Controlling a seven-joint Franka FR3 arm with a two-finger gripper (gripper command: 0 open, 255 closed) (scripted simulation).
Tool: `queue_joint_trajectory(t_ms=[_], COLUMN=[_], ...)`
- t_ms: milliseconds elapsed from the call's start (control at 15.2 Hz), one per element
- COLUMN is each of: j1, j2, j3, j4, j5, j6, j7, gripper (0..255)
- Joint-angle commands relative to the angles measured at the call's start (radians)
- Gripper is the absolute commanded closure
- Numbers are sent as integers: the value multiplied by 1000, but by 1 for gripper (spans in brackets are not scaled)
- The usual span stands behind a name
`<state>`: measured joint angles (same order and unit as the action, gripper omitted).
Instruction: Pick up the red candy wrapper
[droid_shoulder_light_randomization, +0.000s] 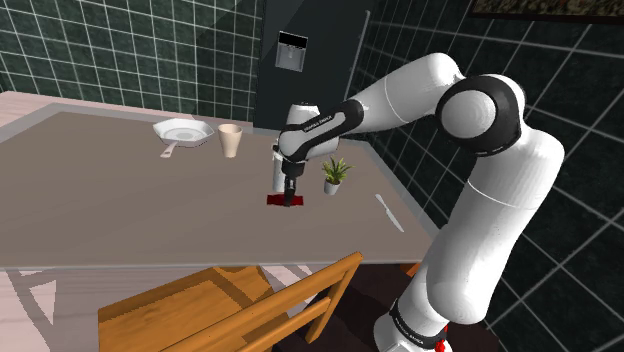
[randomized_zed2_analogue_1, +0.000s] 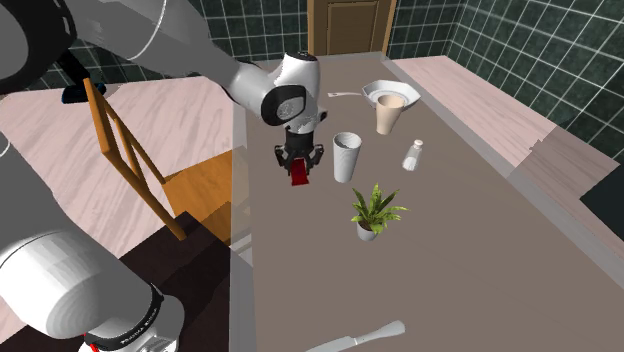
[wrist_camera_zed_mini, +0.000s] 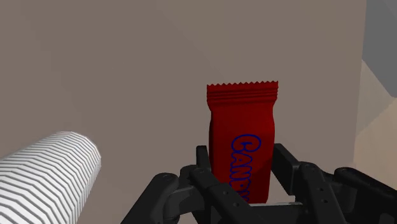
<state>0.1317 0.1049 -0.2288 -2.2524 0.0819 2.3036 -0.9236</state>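
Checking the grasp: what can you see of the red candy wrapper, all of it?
The red candy wrapper is a dark-red pillow pack with a serrated, crimped end seal and blue outlined lettering along its length, flat and uncrumpled. The gripper clasps it, one black finger on each long edge, sealed end pointing away from the hand. It is over the table; whether it touches I cannot tell.

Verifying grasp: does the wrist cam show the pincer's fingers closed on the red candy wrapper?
Yes, the two black fingers of the pincer press on both sides of the red candy wrapper, clasping it.
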Motion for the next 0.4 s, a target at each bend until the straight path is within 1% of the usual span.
queue_joint_trajectory(t_ms=[0, 198, 330], j1=[1, 2, 2], j2=[-19, -45, -46], j3=[-1, -2, -2], j4=[6, 20, 21], j5=[-8, -17, -18], j6=[-25, -64, -66], j7=[6, 14, 14], gripper=[255, 255, 255])
